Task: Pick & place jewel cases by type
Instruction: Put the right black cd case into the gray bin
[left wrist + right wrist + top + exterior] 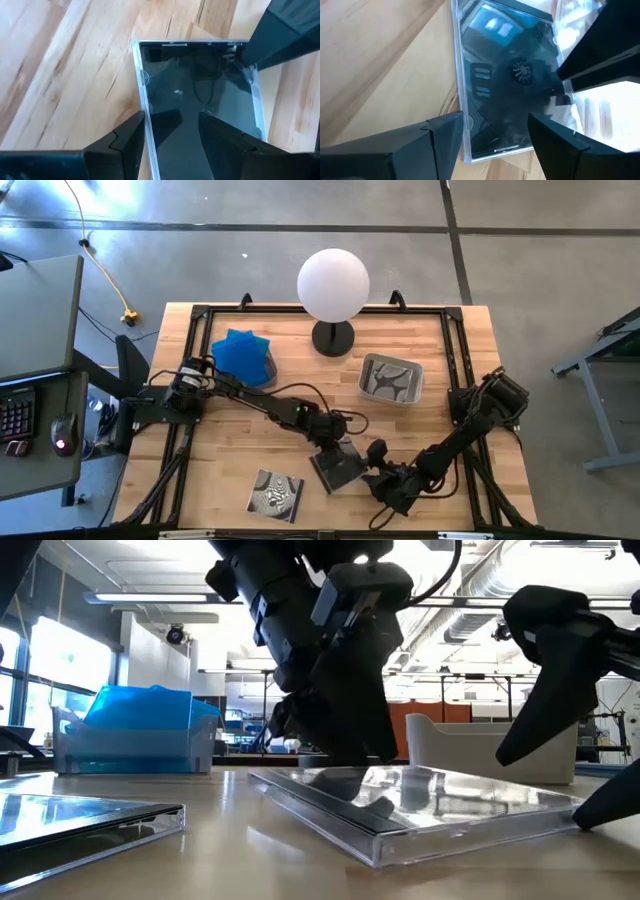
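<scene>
A dark clear-lidded jewel case (338,468) lies on the wood between both grippers. My left gripper (333,442) hangs over its far side, open, with one finger (127,137) just outside an edge of the case (200,95) and the other above the lid. My right gripper (382,478) stands at its right side, open, its fingers either side of the case's end (495,150). A swirl-patterned case (275,493) lies flat near the table's near edge. Blue cases (243,355) are piled in a tub at far left. Another swirled case lies in the grey tub (390,378). My left gripper reaches down from above onto the dark case's far part (345,772), but I cannot tell whether its fingers touch the lid. My right gripper's finger (600,808) comes slanting from the right to the case's right corner (572,802); I cannot tell whether it touches.
A white globe lamp (333,285) on a black foot stands at the table's far middle. A black frame (455,315) runs along the table edges. The tub of blue cases (135,735) and the grey tub (480,745) stand behind the work spot.
</scene>
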Action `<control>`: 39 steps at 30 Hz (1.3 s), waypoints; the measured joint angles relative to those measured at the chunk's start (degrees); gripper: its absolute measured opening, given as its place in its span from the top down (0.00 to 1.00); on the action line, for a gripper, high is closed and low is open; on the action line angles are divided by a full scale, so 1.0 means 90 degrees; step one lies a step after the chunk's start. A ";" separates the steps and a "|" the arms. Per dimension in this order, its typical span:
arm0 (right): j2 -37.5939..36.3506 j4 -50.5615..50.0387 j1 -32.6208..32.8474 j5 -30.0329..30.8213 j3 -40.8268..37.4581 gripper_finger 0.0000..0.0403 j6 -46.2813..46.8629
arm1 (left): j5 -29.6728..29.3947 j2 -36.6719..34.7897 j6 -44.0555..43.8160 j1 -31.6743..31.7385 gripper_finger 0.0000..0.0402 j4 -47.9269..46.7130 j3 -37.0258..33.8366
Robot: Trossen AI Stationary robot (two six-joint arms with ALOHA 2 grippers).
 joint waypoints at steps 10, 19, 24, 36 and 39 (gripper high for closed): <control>-0.0005 -0.0174 -0.0012 0.0079 0.0007 0.46 0.0118 | 0.0100 -0.0019 -0.0009 0.0040 0.56 -0.0047 0.0019; -0.0005 -0.0243 -0.0031 0.0189 0.0000 0.46 0.0260 | 0.0526 0.0198 -0.0387 0.0062 0.56 -0.0495 0.0058; -0.0012 -0.0107 -0.0053 0.0045 -0.0010 0.47 0.0225 | 0.0617 0.0142 -0.0402 0.0067 0.56 -0.0461 0.0041; 0.0000 0.0420 -0.0386 -0.0573 -0.0012 0.47 0.0211 | 0.1124 -0.0031 -0.0727 0.0060 0.56 -0.0664 0.0019; 0.0000 0.0458 -0.0410 -0.0581 -0.0012 0.47 0.0195 | 0.1127 -0.0064 -0.0725 0.0060 0.56 -0.0712 0.0018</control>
